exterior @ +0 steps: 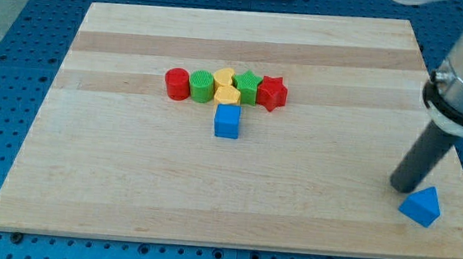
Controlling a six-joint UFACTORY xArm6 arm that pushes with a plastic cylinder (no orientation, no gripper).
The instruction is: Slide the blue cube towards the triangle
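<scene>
The blue cube (pixel 227 121) sits near the middle of the wooden board, just below a row of blocks. The blue triangle (pixel 421 206) lies near the board's bottom right corner. My tip (pixel 401 188) is at the lower end of the dark rod, just to the upper left of the blue triangle, close to it or touching. The tip is far to the right of the blue cube.
Above the blue cube is a tight row: a red cylinder (pixel 176 84), a green cylinder (pixel 202 87), two yellow blocks (pixel 226 86), a green star (pixel 247 86) and a red star (pixel 272 93). The board (pixel 112 178) lies on a blue perforated table.
</scene>
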